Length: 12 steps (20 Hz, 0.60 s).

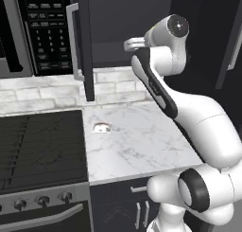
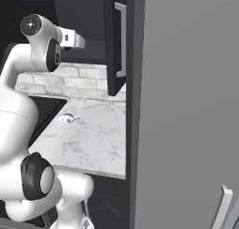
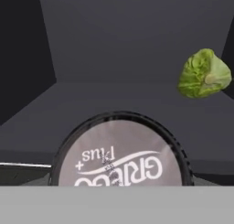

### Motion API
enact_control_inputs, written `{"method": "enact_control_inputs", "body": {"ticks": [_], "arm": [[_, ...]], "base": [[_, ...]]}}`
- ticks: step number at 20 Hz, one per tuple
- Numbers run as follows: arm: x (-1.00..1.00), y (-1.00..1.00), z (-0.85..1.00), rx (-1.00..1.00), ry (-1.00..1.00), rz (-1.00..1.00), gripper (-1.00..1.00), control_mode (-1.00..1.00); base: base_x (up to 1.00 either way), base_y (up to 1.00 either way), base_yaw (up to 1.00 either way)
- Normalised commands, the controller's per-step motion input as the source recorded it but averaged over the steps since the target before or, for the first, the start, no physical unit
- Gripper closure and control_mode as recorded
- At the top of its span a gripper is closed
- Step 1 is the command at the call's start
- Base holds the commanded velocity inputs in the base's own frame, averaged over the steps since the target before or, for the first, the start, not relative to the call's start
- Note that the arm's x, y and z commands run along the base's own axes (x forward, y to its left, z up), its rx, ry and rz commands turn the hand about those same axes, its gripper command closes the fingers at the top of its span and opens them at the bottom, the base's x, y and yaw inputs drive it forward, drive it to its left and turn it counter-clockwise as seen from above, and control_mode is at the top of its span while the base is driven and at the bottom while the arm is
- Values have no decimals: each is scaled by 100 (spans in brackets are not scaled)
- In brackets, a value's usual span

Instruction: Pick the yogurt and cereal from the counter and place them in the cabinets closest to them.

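**A:** Left base view first. Arm (image 1: 160, 84) up from the lower right, wrist tucked past the open cabinet door (image 1: 85, 41), above the counter (image 1: 142, 150). Flat white lump (image 1: 101, 128) alone on the marble, near the stove (image 1: 42, 146). Microwave (image 1: 45, 32) at upper left, pale brick behind.

**B:** And from the right base?

**A:** Same reach, other side. Tall grey panel (image 2: 186, 106) across the right half, veined marble at lower left.

**B:** Hand view, then.

**A:** Yogurt (image 3: 119, 154) close against the bottom edge, pale printed lid facing up, inside the cabinet over the dark shelf (image 3: 114, 99). Green leafy head (image 3: 204, 73) off to the right, well apart from the cup.

**B:** Pincer?

**A:** Cannot tell how wide. Probably clamped on the cup, given such a near lid, but nothing visible to confirm it.

**B:** Advice for the placing?

**A:** Lower straight and level onto the bare middle of the shelf, away from the greens. Release only with the base flat on the shelf, then pull back along the same line, clear of the door edge.
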Motion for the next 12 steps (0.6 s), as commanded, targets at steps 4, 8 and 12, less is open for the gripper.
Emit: {"method": "enact_control_inputs", "body": {"ticks": [4, 8, 12], "arm": [[46, 0, 0, 0, 4, 0, 100, -100], [50, 0, 0, -1, 5, 0, 100, -100], [52, 0, 0, 0, 6, 0, 100, -100]], "base": [[0, 0, 0], [0, 0, 0], [0, 0, 0]]}}
